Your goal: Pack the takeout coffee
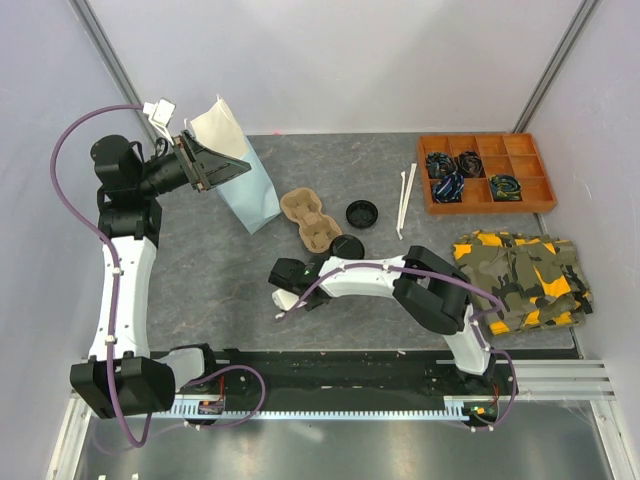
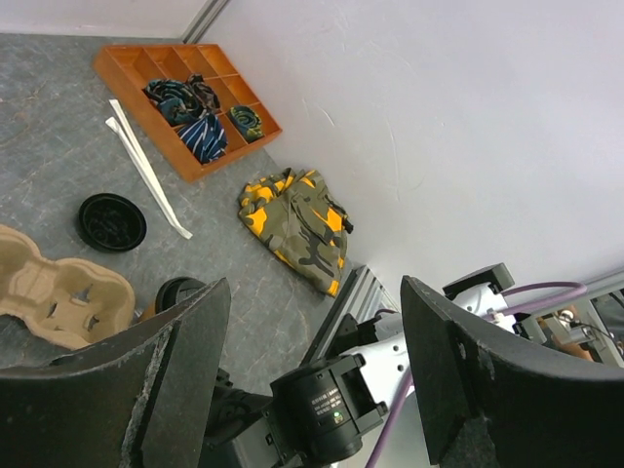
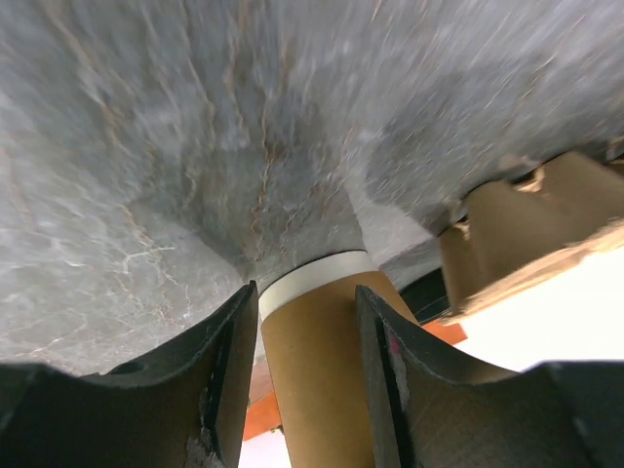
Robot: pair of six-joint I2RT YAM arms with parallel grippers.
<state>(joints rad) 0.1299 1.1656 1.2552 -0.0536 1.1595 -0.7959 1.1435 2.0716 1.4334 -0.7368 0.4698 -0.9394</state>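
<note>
Evidently the right gripper [image 3: 304,292] is opening beside the small round tan paper cup [image 3: 322,380], its dark fingers apart, low over the grey stone-patterned table [image 1: 215,275]. Near it sits the tan moulded-pulp two-cup carrier [image 1: 312,222], with a black round plastic lid [image 1: 362,213] lying loose just past that and the light-blue paper bag [image 1: 255,195] on the carrier's far left. The left gripper [image 2: 314,292] hangs by the bag's mouth, jaws wide apart and empty. I judge the squeeze should be gentle enough not to dent the paper wall, and the cup already stands upright before it heads for a carrier well. No lid shows on the cup, and it rests on the table. A dark round thing [image 1: 345,247] close by the carrier may be a lidded cup, but it is too small to say.
</note>
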